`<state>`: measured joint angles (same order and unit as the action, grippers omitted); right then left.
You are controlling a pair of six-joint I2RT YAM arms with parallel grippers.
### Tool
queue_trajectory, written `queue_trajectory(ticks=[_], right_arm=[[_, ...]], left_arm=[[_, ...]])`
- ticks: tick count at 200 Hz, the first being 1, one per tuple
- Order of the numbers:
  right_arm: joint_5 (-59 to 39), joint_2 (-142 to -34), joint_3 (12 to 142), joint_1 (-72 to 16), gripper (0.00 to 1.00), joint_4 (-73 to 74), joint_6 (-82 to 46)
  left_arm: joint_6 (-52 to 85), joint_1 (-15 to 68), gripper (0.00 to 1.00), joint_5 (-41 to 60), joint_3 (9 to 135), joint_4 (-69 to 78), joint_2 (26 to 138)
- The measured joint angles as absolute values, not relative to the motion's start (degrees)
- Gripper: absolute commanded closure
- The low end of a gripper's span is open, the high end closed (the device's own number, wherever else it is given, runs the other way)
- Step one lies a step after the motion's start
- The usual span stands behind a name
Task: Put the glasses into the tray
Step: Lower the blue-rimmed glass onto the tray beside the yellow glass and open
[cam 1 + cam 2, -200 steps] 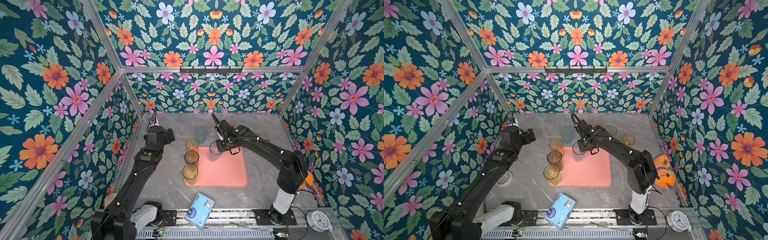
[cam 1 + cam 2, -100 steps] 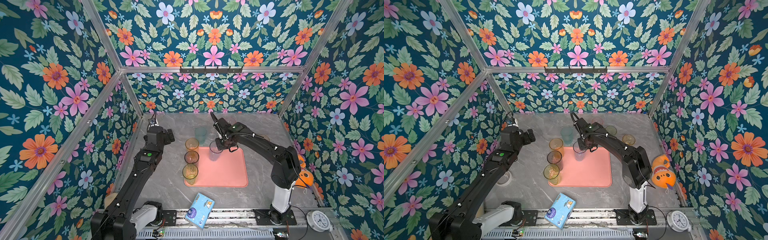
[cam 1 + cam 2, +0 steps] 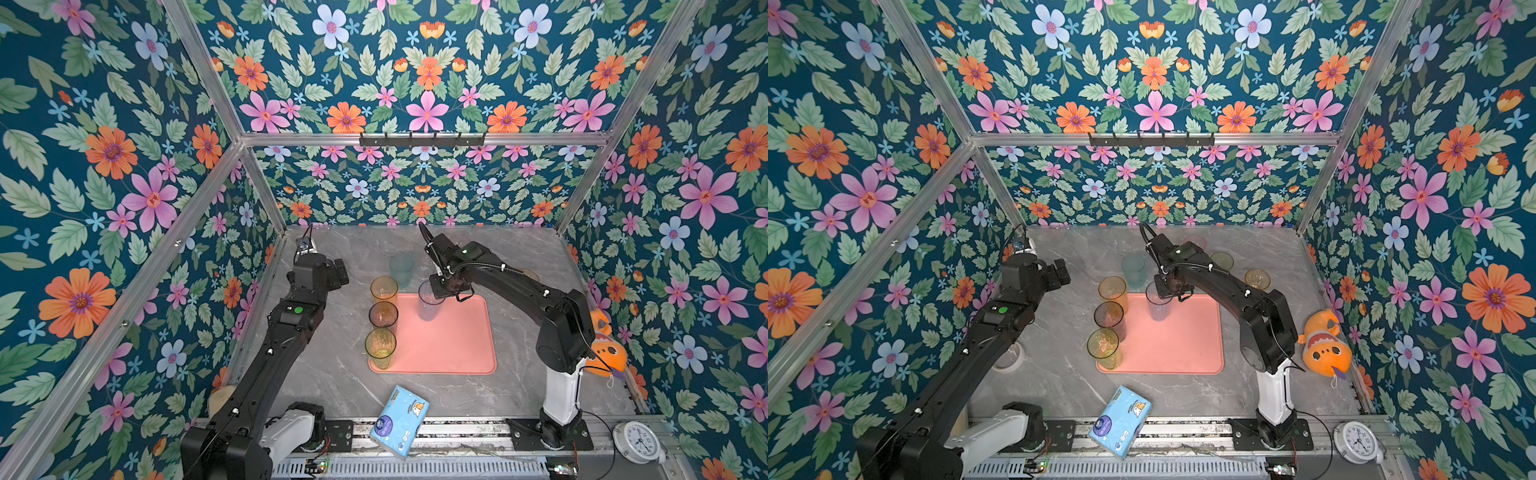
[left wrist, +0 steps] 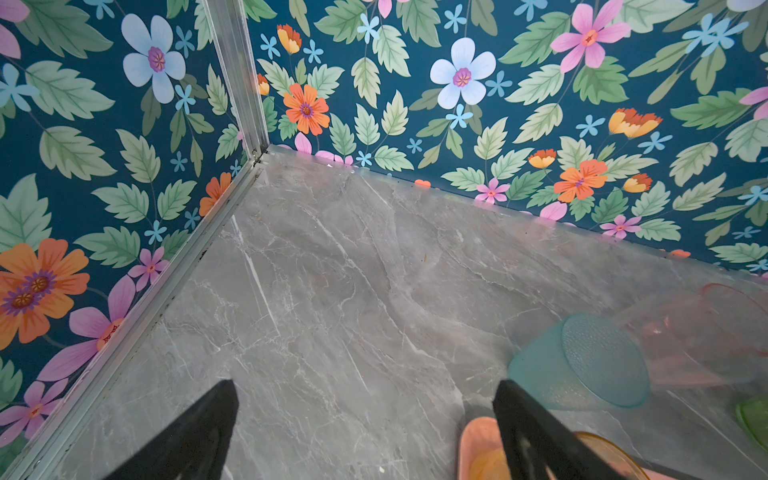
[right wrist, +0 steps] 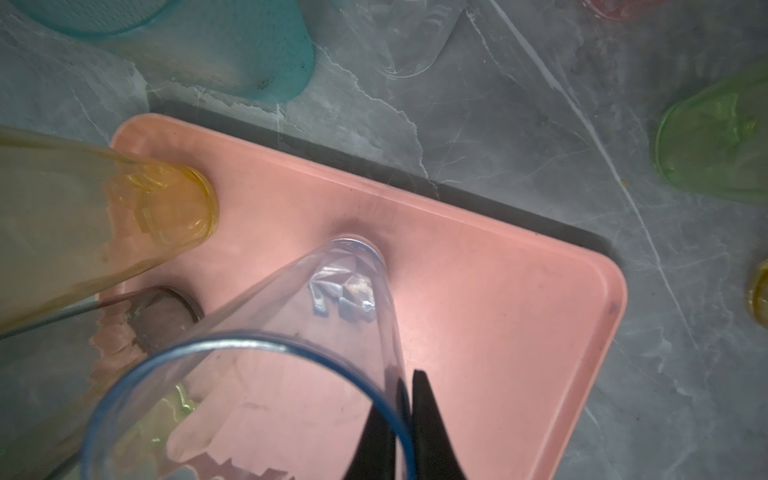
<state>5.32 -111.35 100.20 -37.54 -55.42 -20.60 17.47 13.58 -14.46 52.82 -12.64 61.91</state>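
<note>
One right end effector [image 5: 408, 380] finger [image 5: 376, 449] blurs inside the blue glass [image 5: 324, 299] you pinch; your left end effector [image 4: 365, 384] hangs open above the grey surface [image 4: 332, 270].

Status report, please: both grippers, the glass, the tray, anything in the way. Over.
Left gripper open, empty. Right gripper shut on blue glass rim, over tray. Amber glass close alongside.

Pink tumbler [image 3: 1198, 240] half behind right arm [image 3: 1225, 282]
</note>
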Motion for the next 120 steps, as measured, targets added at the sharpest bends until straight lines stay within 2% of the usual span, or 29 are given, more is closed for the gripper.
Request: queue_trajectory(ticks=[120], right_arm=[[6.04,-114.98,105.1,-36.53,0.96,-56.34,-19.53]], left_arm=[[17.45,13.58,0.01,-14.85,52.51,-12.95,61.47]])
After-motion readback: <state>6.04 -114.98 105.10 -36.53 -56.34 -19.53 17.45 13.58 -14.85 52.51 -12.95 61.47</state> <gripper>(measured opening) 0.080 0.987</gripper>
